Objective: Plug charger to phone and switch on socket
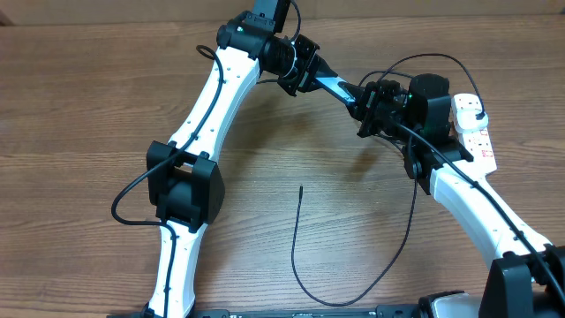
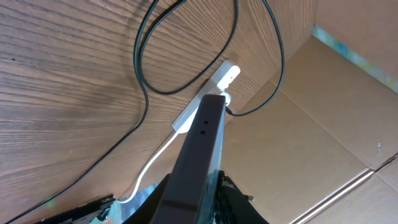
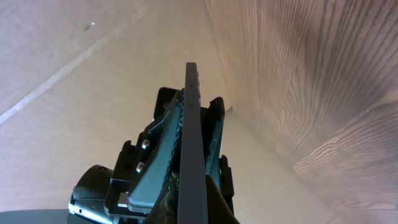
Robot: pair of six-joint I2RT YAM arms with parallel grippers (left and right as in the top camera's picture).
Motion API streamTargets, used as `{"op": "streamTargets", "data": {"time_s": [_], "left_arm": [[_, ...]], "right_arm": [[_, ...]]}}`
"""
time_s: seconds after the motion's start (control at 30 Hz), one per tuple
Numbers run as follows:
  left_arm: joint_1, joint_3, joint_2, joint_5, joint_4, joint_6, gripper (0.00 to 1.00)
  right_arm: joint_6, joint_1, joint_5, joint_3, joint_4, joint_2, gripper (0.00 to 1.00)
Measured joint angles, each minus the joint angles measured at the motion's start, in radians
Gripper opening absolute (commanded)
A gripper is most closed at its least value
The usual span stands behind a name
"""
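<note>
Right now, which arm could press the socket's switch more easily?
Probably right: the right gripper sits much nearer the socket, while the left gripper is farther off. The right seems to hold the phone, so it must let go first.

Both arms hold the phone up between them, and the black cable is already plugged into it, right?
No. The overhead view shows the charger's tip lying loose on the table, not plugged into the phone. And only the right arm holds the phone up.

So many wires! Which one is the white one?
The thick cord running from the socket. The charger lying on the table is thin and black.
</note>
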Motion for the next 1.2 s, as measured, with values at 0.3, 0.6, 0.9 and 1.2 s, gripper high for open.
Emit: {"op": "streamTargets", "data": {"time_s": [0.3, 0.6, 0.9, 1.2], "left_arm": [[0.000, 0.013, -0.001, -0.004, 0.018, 0.017, 0.21], [-0.002, 0.013, -0.001, -0.020, 0.036, 0.046, 0.22], [-0.003, 0.013, -0.001, -0.034, 0.059, 0.060, 0.23], [-0.005, 0.013, -0.001, -0.040, 0.061, 0.060, 0.21]], "right_arm": [[0.002, 0.000, 0.003, 0.000, 0.036, 0.005, 0.04], [0.042, 0.000, 0.006, 0.000, 0.055, 0.009, 0.04], [0.113, -0.004, 0.008, 0.000, 0.075, 0.013, 0.04], [0.113, -0.005, 0.006, 0.000, 0.075, 0.013, 0.04]]}}
